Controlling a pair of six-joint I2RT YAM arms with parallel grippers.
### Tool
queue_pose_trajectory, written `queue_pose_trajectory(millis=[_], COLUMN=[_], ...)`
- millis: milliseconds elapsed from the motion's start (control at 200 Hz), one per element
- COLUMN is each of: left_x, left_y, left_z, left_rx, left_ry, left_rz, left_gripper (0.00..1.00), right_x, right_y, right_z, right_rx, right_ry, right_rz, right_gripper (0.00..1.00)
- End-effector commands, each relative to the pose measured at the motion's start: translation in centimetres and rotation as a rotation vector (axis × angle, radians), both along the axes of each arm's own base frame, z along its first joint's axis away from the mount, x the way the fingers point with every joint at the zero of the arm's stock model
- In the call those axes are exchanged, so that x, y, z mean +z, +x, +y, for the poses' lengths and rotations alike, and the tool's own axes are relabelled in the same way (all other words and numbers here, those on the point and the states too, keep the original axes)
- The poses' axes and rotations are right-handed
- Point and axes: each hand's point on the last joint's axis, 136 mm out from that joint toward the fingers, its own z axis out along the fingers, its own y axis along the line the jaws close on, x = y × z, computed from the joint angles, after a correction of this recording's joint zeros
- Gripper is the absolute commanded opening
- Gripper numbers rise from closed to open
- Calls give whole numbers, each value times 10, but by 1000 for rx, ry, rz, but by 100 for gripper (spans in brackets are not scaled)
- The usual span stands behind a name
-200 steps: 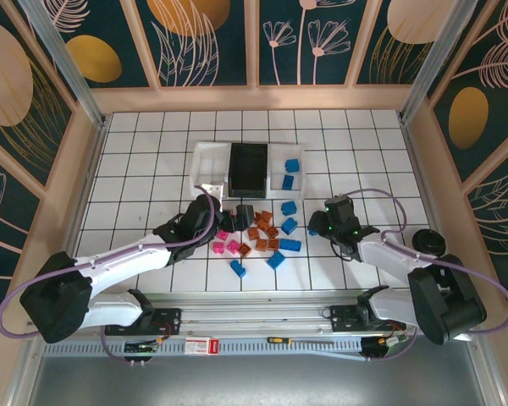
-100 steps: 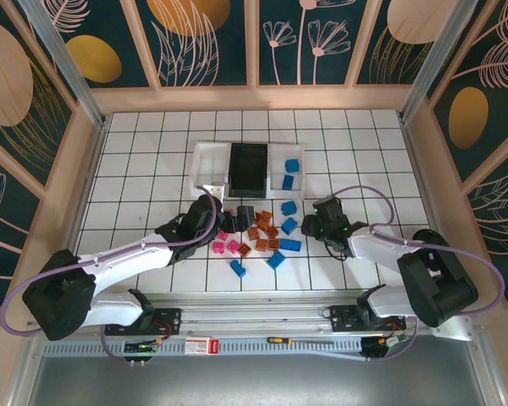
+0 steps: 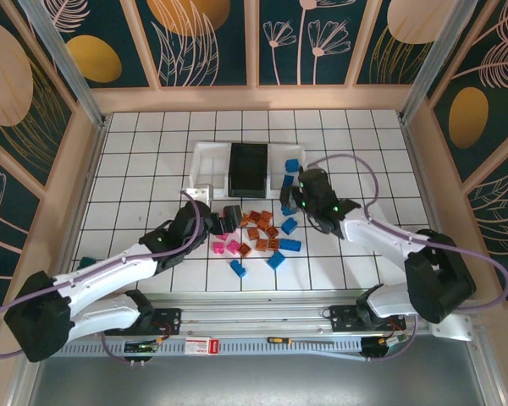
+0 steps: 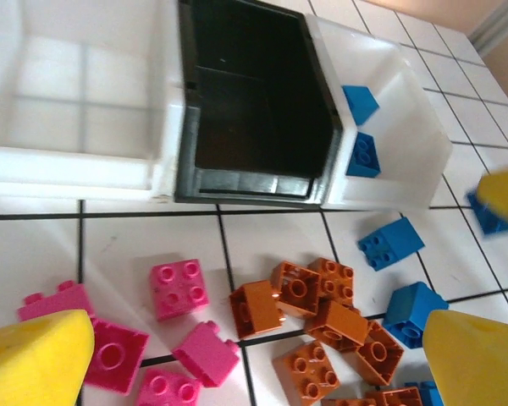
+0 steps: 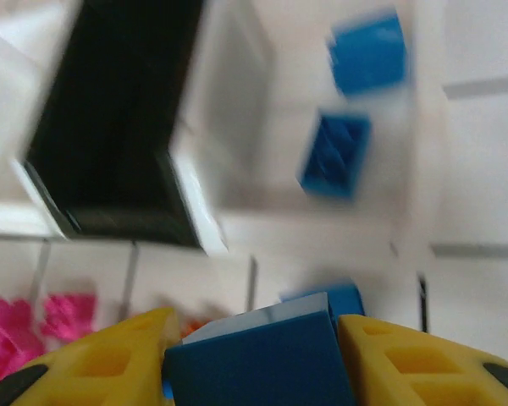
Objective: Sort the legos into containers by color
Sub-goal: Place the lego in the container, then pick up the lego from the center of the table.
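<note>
Pink [image 3: 224,247], orange [image 3: 261,233] and blue legos [image 3: 289,225] lie scattered on the tiles in front of three containers. These are a white bin [image 3: 201,161], a black bin [image 3: 247,167] and a white bin [image 3: 298,153] with two blue legos [image 5: 337,154] in it. My right gripper [image 3: 292,201] [image 5: 258,364] is shut on a blue lego [image 5: 262,359], just in front of that right bin. My left gripper [image 3: 240,216] [image 4: 254,364] hovers open over the pink legos [image 4: 179,289] and orange legos [image 4: 309,292], its yellow fingertips [image 4: 38,359] wide apart.
More blue legos [image 3: 276,260] lie toward the near edge. A small teal piece [image 3: 85,262] sits at the far left by the wooden wall. Wooden walls ring the tiled floor. The left white bin [image 4: 76,101] and the black bin [image 4: 250,93] look empty.
My right gripper closed on a blue lego at the right of the pile and carried it up and left toward the right white bin. My left arm shifted slightly, still open.
</note>
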Motion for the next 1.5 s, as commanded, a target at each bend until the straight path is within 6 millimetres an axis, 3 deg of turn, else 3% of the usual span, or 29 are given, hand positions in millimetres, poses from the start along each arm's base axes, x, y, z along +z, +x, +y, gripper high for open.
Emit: queue_pose_trajectory(millis=[0,130,155,270,420,490,616,871,1236,1496], left_x=[-9,-16,-18,-28,-36,-38,-51,-93,-121,-126], left_y=[-7,-14,-16,-20,-23,-23,-20,-19,-7,12], left_z=[26,40,42,50,58,59,68,76,80,77], left_rx=[90,132,137,160,190,189,215,216,232,243], left_ry=[46,46,48,73,90,85,92,108,188,203], left_rz=[16,38,44,74,95,100,134,247,294,271], left_gripper=[99,99,99,99,99,93,73,71,60,48], right_x=[6,-2,-4,-10,-15,-6,14,19,30,32], right_y=[36,74,87,117,138,137,123,94,82,71], right_z=[9,17,7,12,20,25,28,20,12,9], right_rx=[-1,-19,-49,-57,-50,-36,-21,-25,-37,-30], right_ry=[-38,-49,-55,-62,-66,-48,7,39,56,80], right_rz=[-40,-29,-28,-22,-4,-13,-49,-61,-83,-84], right_gripper=[34,34,34,38,63,66,66,66,65,64])
